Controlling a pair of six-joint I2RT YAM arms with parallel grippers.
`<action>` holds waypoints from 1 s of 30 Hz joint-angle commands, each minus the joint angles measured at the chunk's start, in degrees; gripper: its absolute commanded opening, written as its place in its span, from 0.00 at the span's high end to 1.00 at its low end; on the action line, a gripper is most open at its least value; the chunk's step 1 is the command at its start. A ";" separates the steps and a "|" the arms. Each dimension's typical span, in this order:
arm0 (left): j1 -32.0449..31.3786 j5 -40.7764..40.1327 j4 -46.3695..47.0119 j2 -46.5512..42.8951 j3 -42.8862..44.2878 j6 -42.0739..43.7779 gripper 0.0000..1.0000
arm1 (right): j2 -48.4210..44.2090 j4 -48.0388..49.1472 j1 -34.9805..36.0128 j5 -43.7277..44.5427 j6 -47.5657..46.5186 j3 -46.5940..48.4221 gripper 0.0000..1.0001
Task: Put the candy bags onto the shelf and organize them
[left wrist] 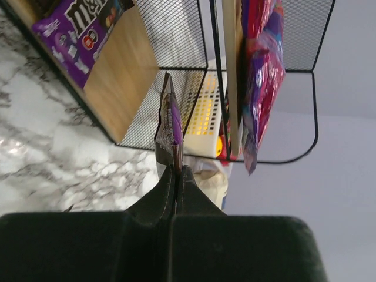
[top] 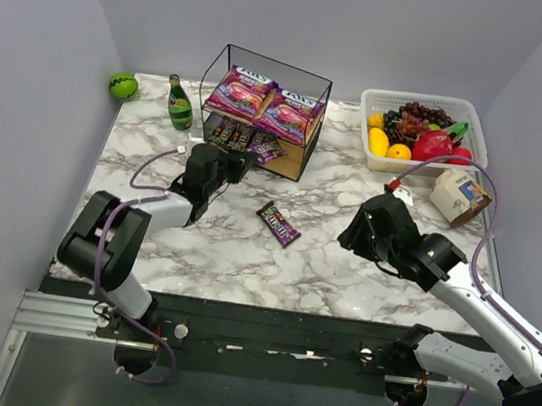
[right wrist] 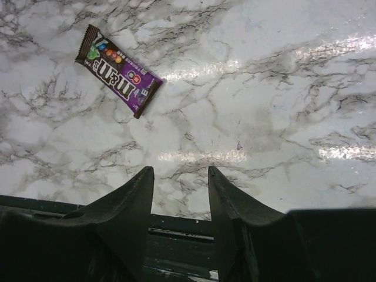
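Two pink bags lie atop the wire shelf; one M&M's packet lies outside.

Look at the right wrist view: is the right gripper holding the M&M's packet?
No, the M&M's packet lies flat on the marble table, ahead of the open, empty right gripper.

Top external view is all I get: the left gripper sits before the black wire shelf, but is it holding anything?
Observer: Yes; the left wrist view shows the left gripper shut on the end of a narrow dark purple M&M's packet, seen edge-on.
Operator: Is the right gripper open?
Observer: Yes; the right wrist view shows the right gripper open and empty above the white marbled table.
Operator: And the loose packet?
Observer: That second purple M&M's packet lies flat, label up, ahead-left of that gripper, untouched.
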 commanded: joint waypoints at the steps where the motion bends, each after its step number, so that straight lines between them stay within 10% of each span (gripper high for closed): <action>1: -1.63 -8.41 12.55 8.54 4.36 -6.75 1.00 | -3.52 -3.75 -0.79 3.54 1.83 -2.07 0.49; 10: -5.32 -18.43 14.41 21.38 11.48 -17.29 1.00 | -7.91 -7.36 -2.02 4.77 3.94 -4.36 0.48; 30: -9.45 -27.58 -17.75 28.94 22.91 -34.62 1.00 | -10.91 -10.53 -4.57 6.18 4.47 -5.24 0.47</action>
